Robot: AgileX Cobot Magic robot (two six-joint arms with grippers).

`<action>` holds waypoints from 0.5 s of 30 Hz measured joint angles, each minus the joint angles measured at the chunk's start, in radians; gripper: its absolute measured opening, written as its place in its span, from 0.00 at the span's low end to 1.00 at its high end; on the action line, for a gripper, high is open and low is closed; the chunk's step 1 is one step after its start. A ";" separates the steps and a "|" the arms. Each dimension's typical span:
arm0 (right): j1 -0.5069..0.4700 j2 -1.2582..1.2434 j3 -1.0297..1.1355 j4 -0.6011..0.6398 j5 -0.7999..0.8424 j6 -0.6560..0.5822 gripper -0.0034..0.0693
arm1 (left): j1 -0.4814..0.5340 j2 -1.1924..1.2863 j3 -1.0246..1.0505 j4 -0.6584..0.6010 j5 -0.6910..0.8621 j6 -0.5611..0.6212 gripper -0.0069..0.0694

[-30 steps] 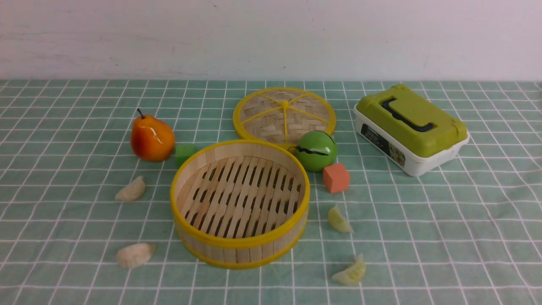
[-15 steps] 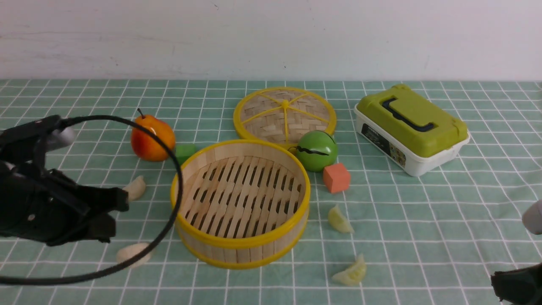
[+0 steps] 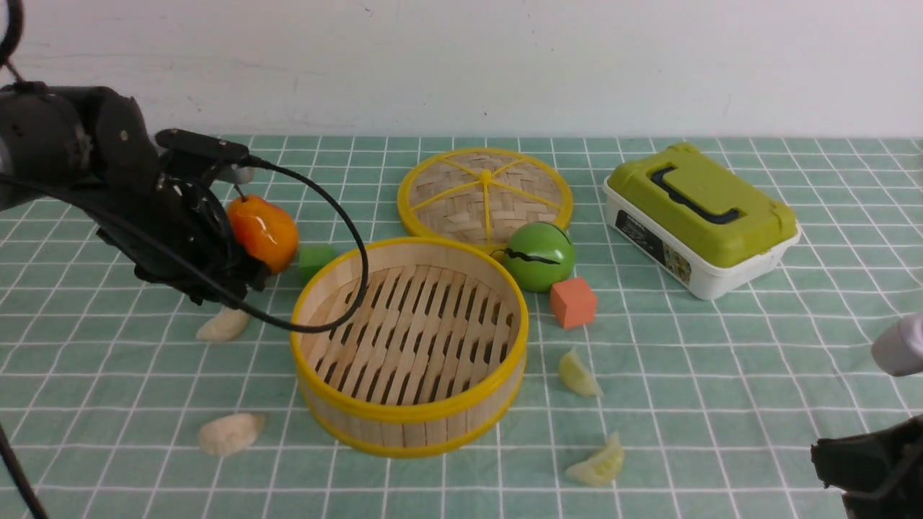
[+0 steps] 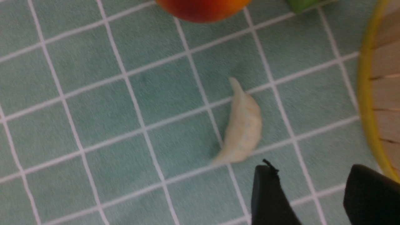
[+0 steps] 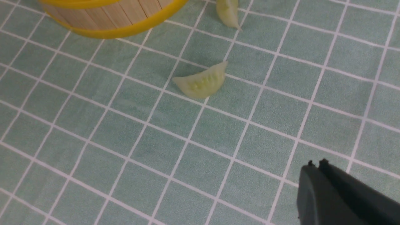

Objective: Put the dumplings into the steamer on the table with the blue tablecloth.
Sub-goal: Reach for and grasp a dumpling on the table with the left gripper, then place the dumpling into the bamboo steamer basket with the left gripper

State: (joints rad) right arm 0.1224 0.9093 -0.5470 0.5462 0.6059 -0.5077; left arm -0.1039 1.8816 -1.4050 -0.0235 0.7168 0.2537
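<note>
Teal-green cloth with a grid of thin white lines (image 3: 692,404) covers the desk, and on it sits the round bamboo steamer with a slatted wooden floor and yellow rims (image 3: 409,411), its slats bare. Two cream-white crescent dumplings lie on the cloth on the steamer's left side: the farther cream one (image 4: 245,128) near the red-orange pear with a dark stem (image 3: 265,234), the nearer cream one (image 3: 231,434) closer to the front of the desk. Two pale yellow-green crescent dumplings lie on the steamer's right side, the farther green one (image 3: 578,373) near its wall and the nearer green one (image 5: 201,82) closer to the front. The black left gripper (image 4: 307,178) hangs over the left part of the cloth, partly hiding the pear in the front view; its fingers stand wide apart with nothing between them, near the farther cream dumpling. The black right gripper (image 5: 317,162) is at the right front edge of the scene, its fingers closed together and empty. Behind the steamer lies a flat woven disc with yellow rim and spokes (image 3: 484,198). A green ball with dark stripes (image 3: 539,257) and a salmon-coloured cube (image 3: 573,303) sit to the steamer's right, and a green block (image 3: 314,259) between pear and steamer. Farther right stands a white plastic box with an olive-green lid and black handle (image 3: 703,216).
</note>
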 joint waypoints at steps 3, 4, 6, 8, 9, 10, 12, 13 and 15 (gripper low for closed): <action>0.000 0.000 0.000 0.006 -0.005 0.000 0.05 | 0.000 0.072 -0.038 0.008 -0.021 0.000 0.61; 0.000 0.000 0.000 0.007 -0.004 0.000 0.05 | 0.000 0.076 -0.038 0.008 -0.023 0.000 0.61; 0.000 0.000 0.000 0.012 -0.006 -0.008 0.05 | 0.000 0.111 -0.043 0.011 -0.047 0.001 0.61; 0.000 0.000 0.000 0.015 -0.010 -0.014 0.05 | 0.000 0.148 -0.045 0.024 -0.059 0.001 0.57; 0.000 0.000 0.000 0.015 -0.011 -0.015 0.05 | 0.000 0.160 -0.046 0.036 -0.061 0.002 0.54; 0.000 0.000 0.000 0.015 -0.011 -0.016 0.05 | 0.000 0.168 -0.049 0.045 -0.061 0.002 0.51; 0.000 0.000 0.000 0.015 -0.012 -0.019 0.05 | 0.000 0.179 -0.050 0.051 -0.055 0.000 0.42; 0.000 0.000 0.000 0.015 -0.013 -0.019 0.05 | 0.000 0.183 -0.051 0.054 -0.049 -0.008 0.36; 0.000 0.000 0.000 0.017 -0.013 -0.021 0.05 | 0.000 0.183 -0.057 0.055 -0.036 -0.049 0.33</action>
State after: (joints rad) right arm 0.1224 0.9093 -0.5470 0.5629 0.5928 -0.5283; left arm -0.1039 2.0641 -1.4618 0.0316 0.6811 0.2048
